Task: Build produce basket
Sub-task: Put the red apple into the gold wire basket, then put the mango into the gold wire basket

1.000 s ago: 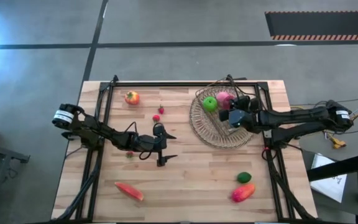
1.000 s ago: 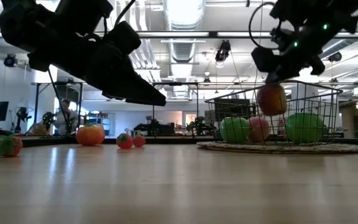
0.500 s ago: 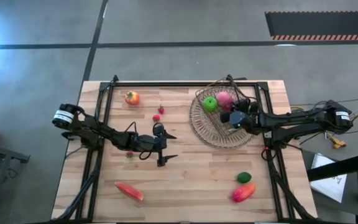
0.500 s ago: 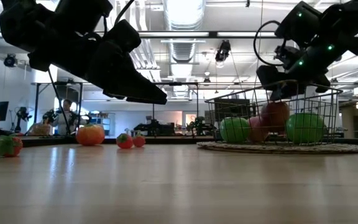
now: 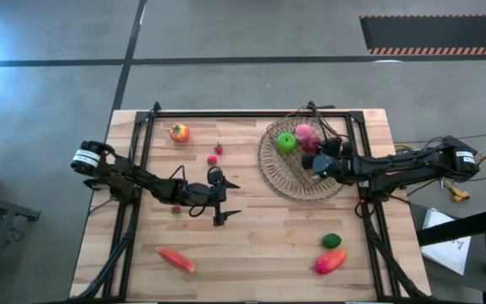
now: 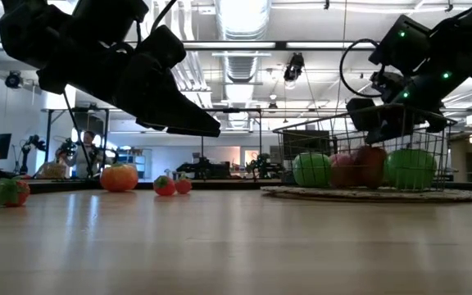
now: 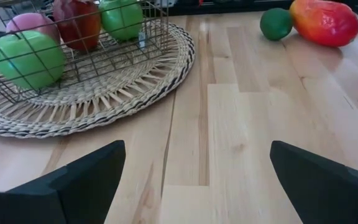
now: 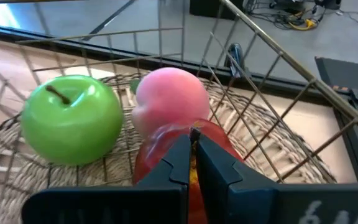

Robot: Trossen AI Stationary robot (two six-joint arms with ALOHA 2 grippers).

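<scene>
A round tan wicker basket (image 5: 287,176) lies at the table's far right, with a wire-grid basket (image 6: 359,131) standing on it. Inside the wire one are a green apple (image 8: 72,118), a pink peach (image 8: 169,93), another green apple (image 7: 122,17) and a red apple (image 8: 160,155). My right gripper (image 8: 192,146) reaches in over the rim, shut on the red apple. My left gripper (image 5: 224,201) hangs open over the table's middle, with nothing between its fingers. A tomato (image 5: 179,133), strawberries (image 5: 216,154), a long red pepper (image 5: 175,259) and a lime (image 5: 332,241) lie on the wood. My right gripper pinches the red apple at its top, by the stem (image 8: 195,131), between the tips of its two shut fingers. The fingers slant down into the wire basket from the table's right. The apple (image 6: 369,165) sits low among the other fruit, next to the peach.
A red-and-yellow fruit (image 5: 330,261) lies beside the lime near the front right. One more strawberry (image 5: 175,209) lies under my left arm. A black frame (image 5: 146,127) runs along the table's far edge and sides. Bare wood lies between my left gripper and the wicker basket.
My right gripper has gone down into the wire basket with the red apple. The apple hung above the other fruit at rim height and now sits down among them.
</scene>
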